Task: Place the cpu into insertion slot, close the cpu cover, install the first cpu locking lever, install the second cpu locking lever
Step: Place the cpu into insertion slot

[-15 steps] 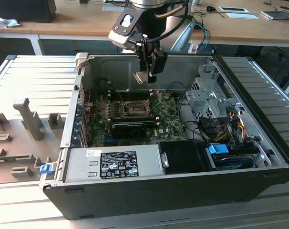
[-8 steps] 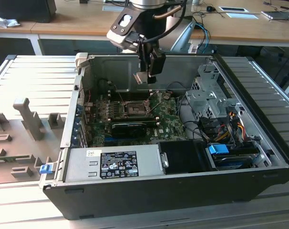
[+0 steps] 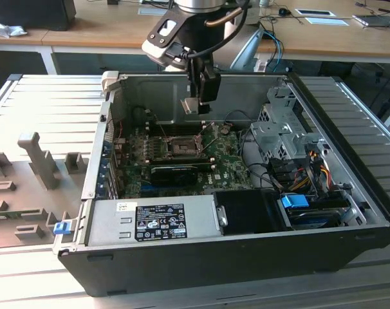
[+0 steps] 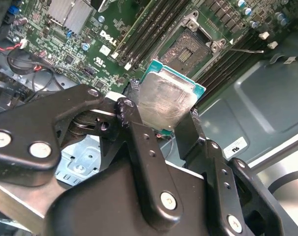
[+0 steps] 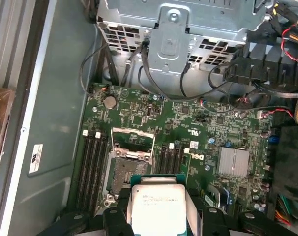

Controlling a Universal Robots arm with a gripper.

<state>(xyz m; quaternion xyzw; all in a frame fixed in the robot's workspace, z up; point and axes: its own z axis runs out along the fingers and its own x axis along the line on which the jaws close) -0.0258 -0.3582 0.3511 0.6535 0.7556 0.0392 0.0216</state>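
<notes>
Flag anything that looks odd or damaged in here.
Only the cpu, clamped in the gripper clear of the open insertion slot: its metal top looks smeared and streaky in the second wrist view. Nothing else stands out.

Silver-grey cpu (image 4: 166,98) w/ teal rim; green motherboard (image 5: 188,125); blk gripper (image 4: 161,107).

The cpu (image 5: 158,209) hanging aloft
You're seeing its silver top facing up — the insertion slot (image 5: 125,172) is lying bare below, the cpu cover (image 5: 134,131) standing flipped open.
</notes>
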